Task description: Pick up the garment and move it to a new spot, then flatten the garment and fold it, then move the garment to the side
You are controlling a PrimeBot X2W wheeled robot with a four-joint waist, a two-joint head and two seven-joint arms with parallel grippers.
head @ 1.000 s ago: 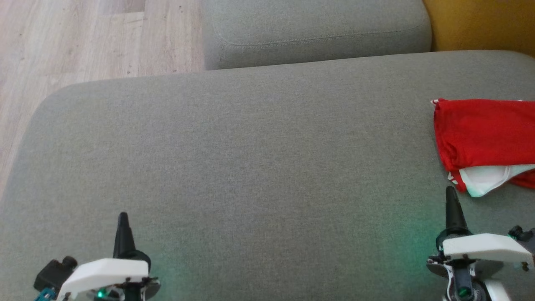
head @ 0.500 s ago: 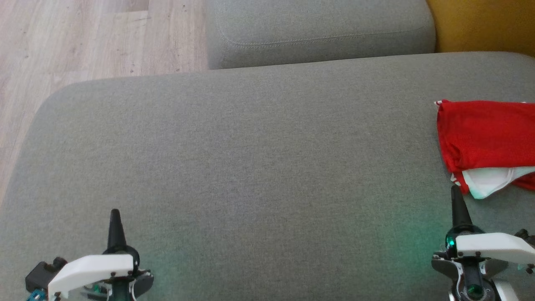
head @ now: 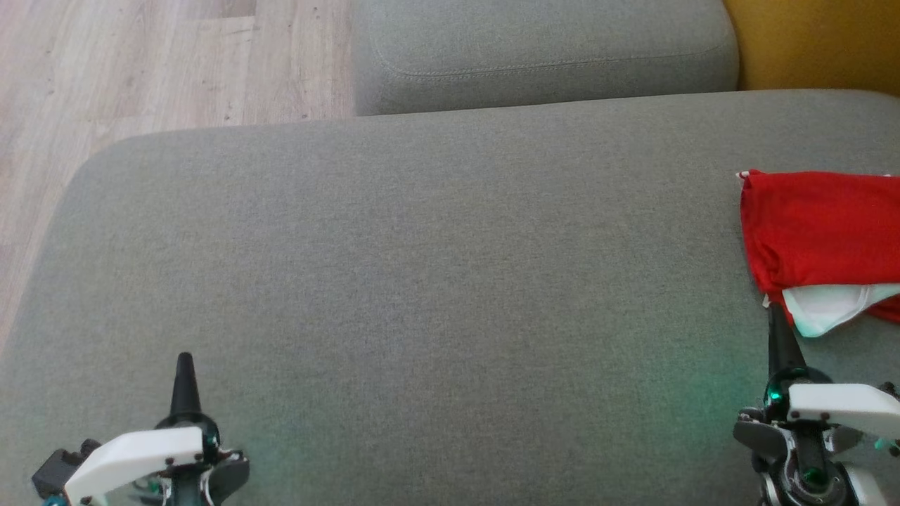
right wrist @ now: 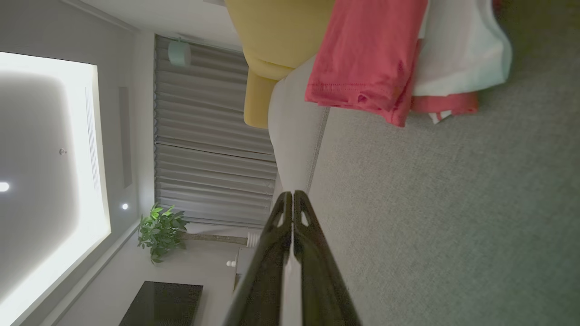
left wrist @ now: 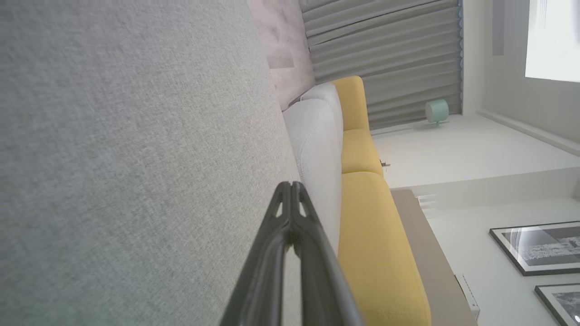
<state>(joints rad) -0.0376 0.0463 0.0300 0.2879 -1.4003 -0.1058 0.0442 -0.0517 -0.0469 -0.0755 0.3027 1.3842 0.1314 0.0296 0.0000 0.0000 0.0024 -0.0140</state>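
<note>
Since the folded red and white garment (head: pixel 815 225) is laid at the right edge of the grey sofa seat (head: pixel 422 267), likely put aside, the left gripper (head: pixel 185 362) and right gripper (head: pixel 775 322) are seen pinched shut, empty, at its near edge.

Folded red garment (head: pixel 819 232) at the right edge of the frame

It lies in a loose folded stack on the grey sofa seat (head: pixel 422 281), red layers uppermost, a white layer sticking out along its lower edge; the frame border cuts off its right part.
</note>
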